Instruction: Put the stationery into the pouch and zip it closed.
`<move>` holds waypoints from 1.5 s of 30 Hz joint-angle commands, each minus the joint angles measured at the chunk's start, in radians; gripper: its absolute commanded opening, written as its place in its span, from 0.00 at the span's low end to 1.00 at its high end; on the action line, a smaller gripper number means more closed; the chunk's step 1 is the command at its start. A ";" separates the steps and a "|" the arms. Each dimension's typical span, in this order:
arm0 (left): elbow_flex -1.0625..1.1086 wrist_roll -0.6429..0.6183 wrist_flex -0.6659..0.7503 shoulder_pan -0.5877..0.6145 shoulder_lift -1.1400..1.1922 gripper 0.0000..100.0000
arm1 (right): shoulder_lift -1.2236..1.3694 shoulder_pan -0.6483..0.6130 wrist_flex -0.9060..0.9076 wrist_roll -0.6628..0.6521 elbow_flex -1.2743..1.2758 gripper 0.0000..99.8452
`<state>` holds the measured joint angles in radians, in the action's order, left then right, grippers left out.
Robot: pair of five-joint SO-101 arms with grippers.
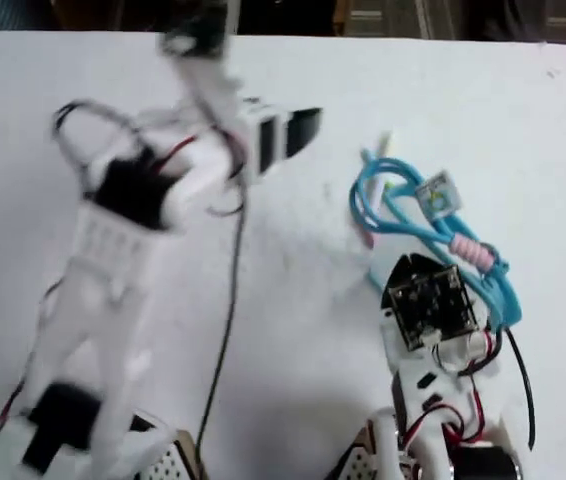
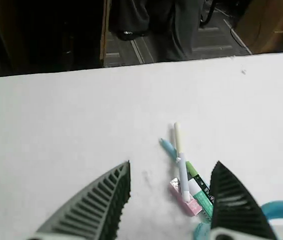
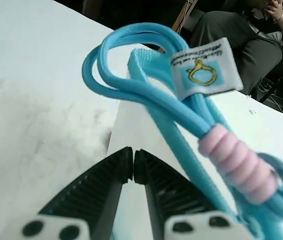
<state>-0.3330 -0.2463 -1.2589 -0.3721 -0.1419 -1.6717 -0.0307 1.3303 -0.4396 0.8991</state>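
Right wrist view puts the right gripper (image 3: 133, 166) nearest, its two black fingers pressed together at the tips with nothing plainly seen between them, close over the white pouch (image 3: 131, 125). Just beyond, the pouch's blue cord (image 3: 126, 47) loops across its edge, carrying a pink coil (image 3: 236, 160) and a small label (image 3: 204, 70). In the left wrist view the left gripper (image 2: 171, 167) hangs over the white table (image 2: 71, 110) with its fingers spread wide and holding nothing. Past them on the table lies the stationery (image 2: 181, 165): a cream pen, a pale blue pen and a green marker bunched together, with a pink block (image 2: 189, 202) touching their near ends. The high view shows the stationery on the table just beside the blue cord, between the two grippers.
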 commanded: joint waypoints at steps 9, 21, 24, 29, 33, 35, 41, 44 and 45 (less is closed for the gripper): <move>-0.847 -0.009 -0.324 -0.099 0.558 0.27 | -0.058 0.028 0.088 -0.006 0.031 0.02; -1.165 -0.002 -0.525 -0.182 0.720 0.27 | -0.051 0.157 0.091 -0.126 0.041 0.02; -1.192 -0.005 -0.528 -0.159 0.704 0.27 | -0.053 0.157 0.087 -0.126 0.052 0.02; -1.191 -0.002 -0.529 -0.137 0.631 0.27 | -0.058 0.157 0.087 -0.126 0.071 0.02; -1.191 -0.002 -0.528 -0.076 0.588 0.27 | -0.058 0.157 0.087 -0.130 0.068 0.02; -1.191 -0.002 -0.528 -0.004 0.582 0.27 | -0.059 0.156 0.087 -0.132 0.066 0.02; -1.189 -0.002 -0.528 0.242 0.582 0.24 | -0.059 0.151 0.087 -0.126 0.066 0.02; -1.189 -0.002 -0.529 0.334 0.584 0.24 | -0.059 0.151 0.087 -0.126 0.064 0.02; -1.188 -0.002 -0.531 0.355 0.584 0.24 | -0.059 0.150 0.087 -0.129 0.064 0.02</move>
<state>-1.4945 -0.2463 -1.7852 -0.0882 0.4918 -1.7285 0.1181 1.4162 -0.5639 0.9697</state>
